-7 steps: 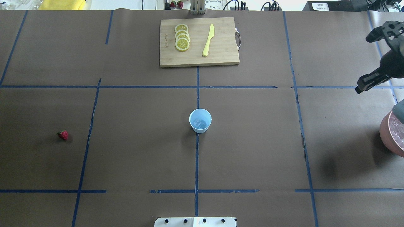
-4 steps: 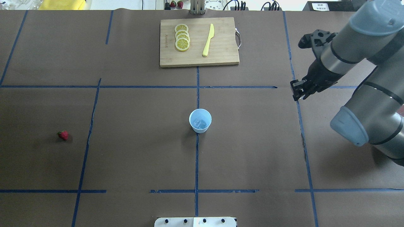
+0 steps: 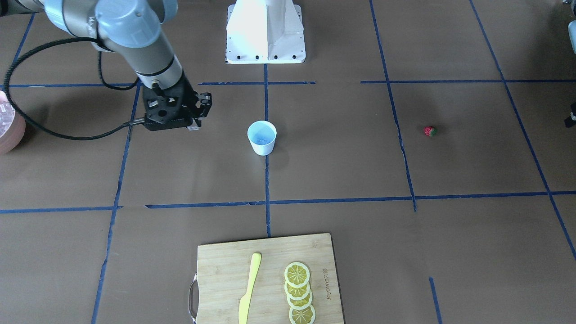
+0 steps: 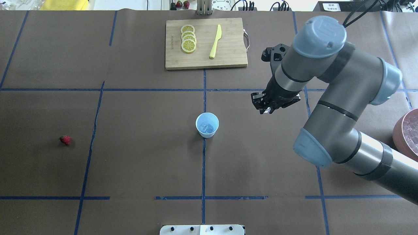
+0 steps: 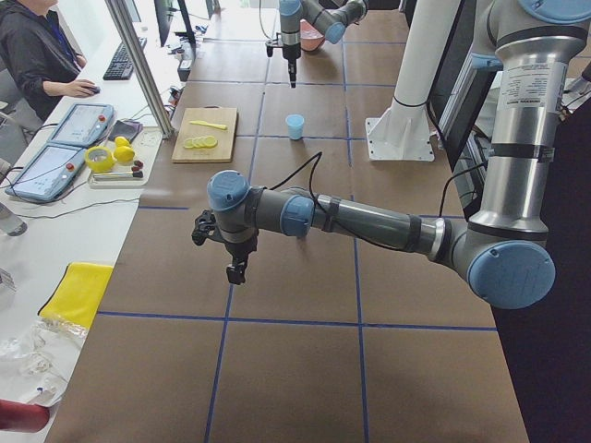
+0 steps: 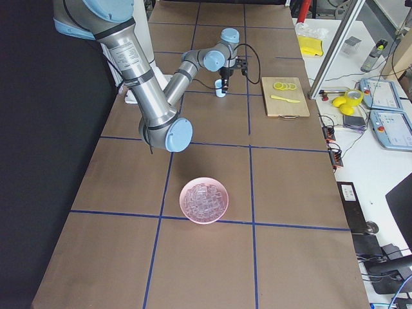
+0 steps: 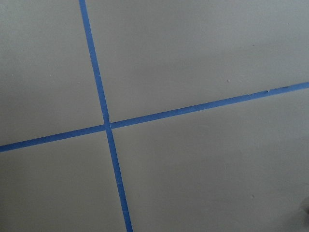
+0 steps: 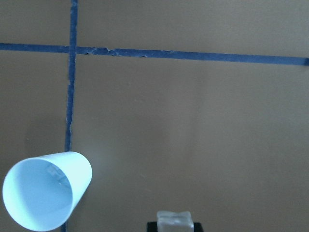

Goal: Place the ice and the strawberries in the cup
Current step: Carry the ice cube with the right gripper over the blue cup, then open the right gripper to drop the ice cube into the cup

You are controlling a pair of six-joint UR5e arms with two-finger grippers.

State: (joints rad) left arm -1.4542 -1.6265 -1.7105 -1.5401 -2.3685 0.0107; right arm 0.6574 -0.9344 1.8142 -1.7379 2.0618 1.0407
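The white cup with a pale blue inside stands at the table's centre, with clear ice in it. It also shows in the front view and the right wrist view. My right gripper is shut on an ice cube, held above the table to the right of the cup. The small red strawberry lies alone on the far left. My left gripper shows off to the left in the left side view, and its tip at the right edge of the front view; I cannot tell whether it is open or shut.
A pink bowl full of ice cubes stands at the right edge, behind my right arm. A wooden cutting board with lemon slices and a yellow knife lies at the far side.
My right arm has swung in from the right edge toward the cup, uncovering the pink bowl. The cup and the strawberry have not moved.
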